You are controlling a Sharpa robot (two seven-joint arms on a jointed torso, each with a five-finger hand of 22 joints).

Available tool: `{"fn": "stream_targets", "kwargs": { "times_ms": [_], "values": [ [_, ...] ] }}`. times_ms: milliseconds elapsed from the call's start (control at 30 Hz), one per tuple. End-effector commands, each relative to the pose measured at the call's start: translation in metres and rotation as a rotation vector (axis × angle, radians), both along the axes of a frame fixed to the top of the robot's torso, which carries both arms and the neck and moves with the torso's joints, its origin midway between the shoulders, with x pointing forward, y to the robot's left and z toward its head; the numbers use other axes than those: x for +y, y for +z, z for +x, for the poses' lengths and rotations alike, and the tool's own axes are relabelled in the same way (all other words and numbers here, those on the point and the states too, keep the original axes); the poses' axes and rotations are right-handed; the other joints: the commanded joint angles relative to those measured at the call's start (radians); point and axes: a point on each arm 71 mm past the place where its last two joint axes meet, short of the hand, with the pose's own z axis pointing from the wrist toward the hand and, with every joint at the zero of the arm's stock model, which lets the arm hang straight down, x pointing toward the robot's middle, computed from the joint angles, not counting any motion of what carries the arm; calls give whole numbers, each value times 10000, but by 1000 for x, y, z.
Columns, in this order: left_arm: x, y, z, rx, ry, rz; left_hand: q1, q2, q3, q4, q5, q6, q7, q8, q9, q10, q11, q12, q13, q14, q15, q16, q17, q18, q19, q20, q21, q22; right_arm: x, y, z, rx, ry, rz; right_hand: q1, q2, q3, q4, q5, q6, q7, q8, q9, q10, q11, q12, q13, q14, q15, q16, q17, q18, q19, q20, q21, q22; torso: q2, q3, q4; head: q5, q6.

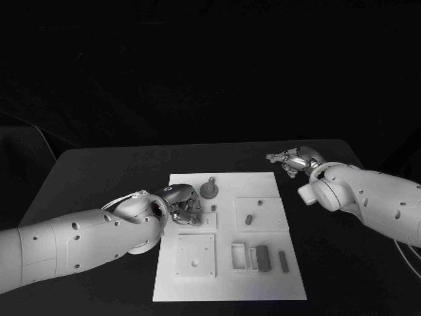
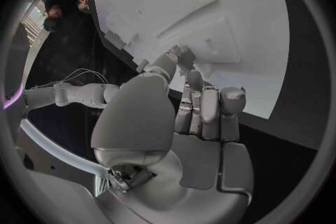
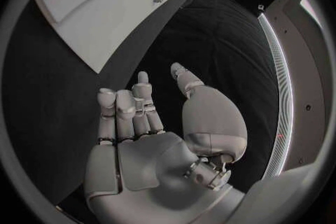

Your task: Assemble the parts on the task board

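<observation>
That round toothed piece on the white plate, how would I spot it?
Find the white task board in the middle of the black table. Near its far edge, just beyond the left hand, lies a grey gear. It is the biggest round piece; the other parts include small pegs and bars.

Board mid-counter, hands at its two sides

The board lies in the middle of the counter. The left hand sits over the board's left edge, just left of the gear near the far edge. The right hand hovers off the board, past its far right corner. Bars lie toward the near right.
</observation>
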Motion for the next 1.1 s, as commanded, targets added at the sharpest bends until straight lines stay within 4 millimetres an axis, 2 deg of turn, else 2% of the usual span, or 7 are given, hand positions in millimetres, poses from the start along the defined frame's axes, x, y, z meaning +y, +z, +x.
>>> {"fn": "stream_targets", "kwargs": {
  "times_ms": [33, 300, 767, 1100],
  "values": [
    [-2, -2, -1, 155, -92, 194, 41, 34, 11, -56, 7, 272, 205, 56, 131, 54, -10, -6, -13, -47, 1, 65, -17, 866, -7, -27, 308, 14, 2, 0, 0, 12, 228, -51, -11, 102, -14, -69, 8, 11, 50, 68, 14, 35, -39, -47, -12, -29, -71, -49, -9, 211, 58, -14, 1367, 11, -2, 6, -2, -14, -13],
    [-3, -3, -2, 264, -142, 335, 48, 37, 12, -65, 10, 273, 205, 56, 131, 58, -11, -8, -15, -46, 0, 68, -20, 868, -7, -28, 310, 15, 2, 0, 0, 31, 231, -54, -12, 106, -16, -69, 7, 14, 50, 70, 14, 37, -40, -47, -14, -27, -71, -49, -10, 212, 60, -14, 1368, 11, 2, 8, 2, -32, -39],
    [-3, -3, -4, 322, -205, 380, 55, 35, 10, -81, 14, 276, 204, 55, 131, 63, -14, -12, -19, -44, -2, 71, -24, 871, -7, -29, 312, 15, 2, -1, 0, 71, 241, -58, -14, 111, -20, -68, 6, 19, 51, 72, 15, 40, -41, -49, -17, -25, -72, -50, -10, 213, 64, -15, 1369, 12, 1, -15, 9, -45, -94],
    [-3, -3, -3, 263, -174, 349, 54, -12, -16, -114, 5, 274, 206, 49, 130, 65, -16, -24, -28, -42, -4, 78, -32, 874, -10, -29, 315, 16, 3, -2, 0, 94, 259, -56, -17, 115, -23, -67, 5, 22, 51, 73, 15, 42, -42, -49, -19, -24, -72, -50, -10, 214, 66, -15, 1370, 13, -1, -6, 7, -31, -95]
  ]
}}
